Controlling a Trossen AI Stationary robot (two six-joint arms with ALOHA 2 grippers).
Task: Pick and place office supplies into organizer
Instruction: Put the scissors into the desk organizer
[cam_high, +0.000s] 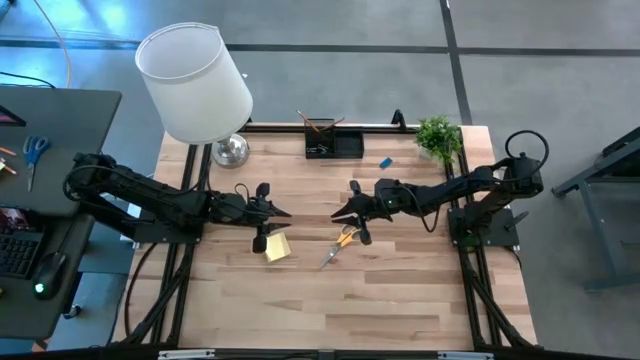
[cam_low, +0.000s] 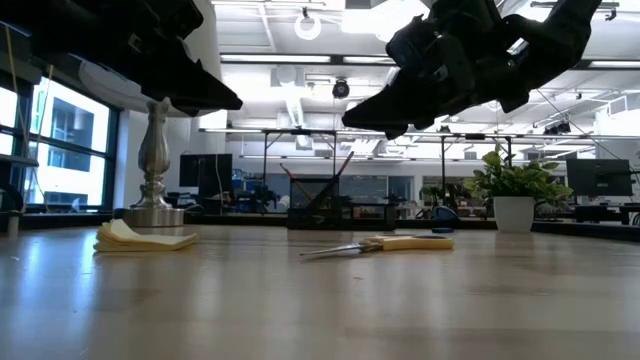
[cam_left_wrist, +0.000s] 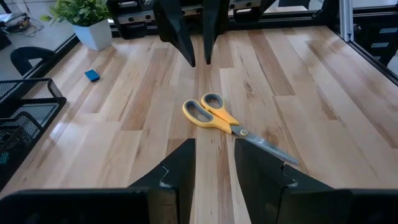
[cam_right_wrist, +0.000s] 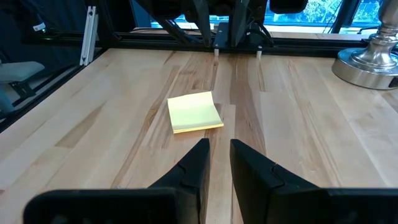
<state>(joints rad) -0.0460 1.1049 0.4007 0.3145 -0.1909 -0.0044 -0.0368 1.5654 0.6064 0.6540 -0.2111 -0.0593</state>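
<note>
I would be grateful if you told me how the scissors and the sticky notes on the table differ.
The scissors are long and thin, with orange handles and metal blades; the sticky notes are a flat, square, pale yellow pad. The scissors lie below the right gripper; the sticky notes lie below the left gripper. Both rest flat, outside the organizer.

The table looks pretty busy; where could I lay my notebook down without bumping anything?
The front half of the table, nearer than the sticky notes and scissors, is bare wood. The middle is crowded: both grippers, left and right, hang there. The back edge holds lamp, organizer, eraser and plant.
</note>
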